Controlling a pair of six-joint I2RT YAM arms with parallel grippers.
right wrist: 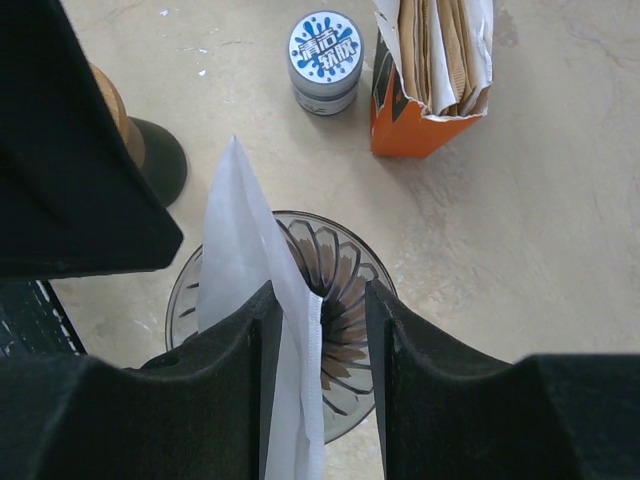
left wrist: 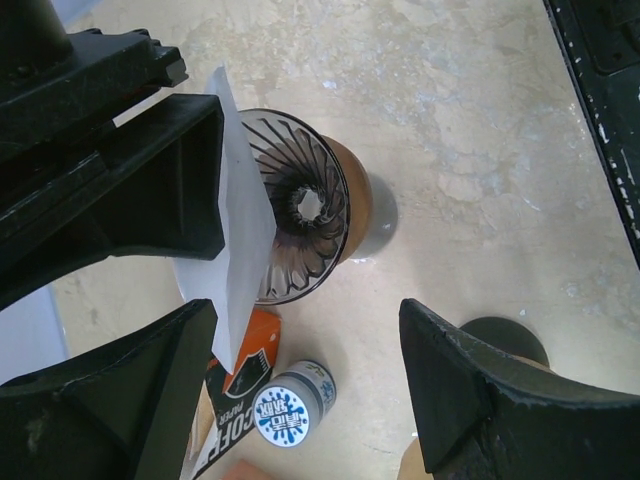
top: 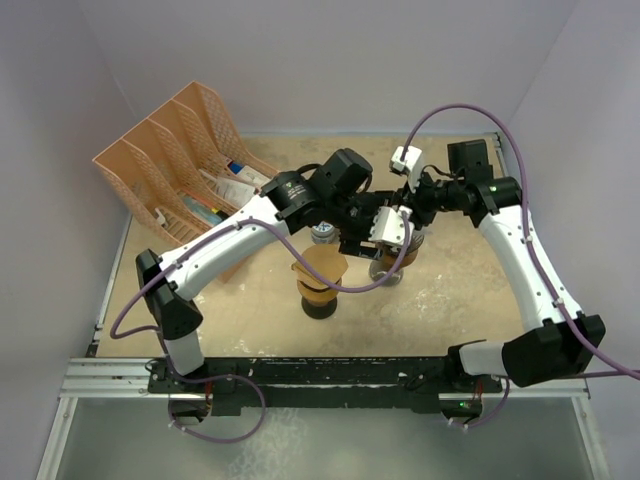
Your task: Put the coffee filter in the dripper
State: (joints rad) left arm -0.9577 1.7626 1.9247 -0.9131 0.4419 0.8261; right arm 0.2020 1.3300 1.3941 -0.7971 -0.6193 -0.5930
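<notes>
Top external: high behind arm bases, facing down over the whole tabletop (top: 480, 290). Left wrist: close, angled down past its own tool. Right wrist: close, straight down. Both wrist views share dripper (left wrist: 300, 205) and small tin (right wrist: 325, 50)

The scene is evenly and brightly lit from above, with soft shadows cast close under the dripper (left wrist: 300, 215) and a darker one toward 3 o'clock. In both wrist views the near black fingers (right wrist: 90, 150) are rendered soft and out of focus. Mild glare is seen on the beige tabletop (left wrist: 480, 130) toward 12 o'clock.
</notes>
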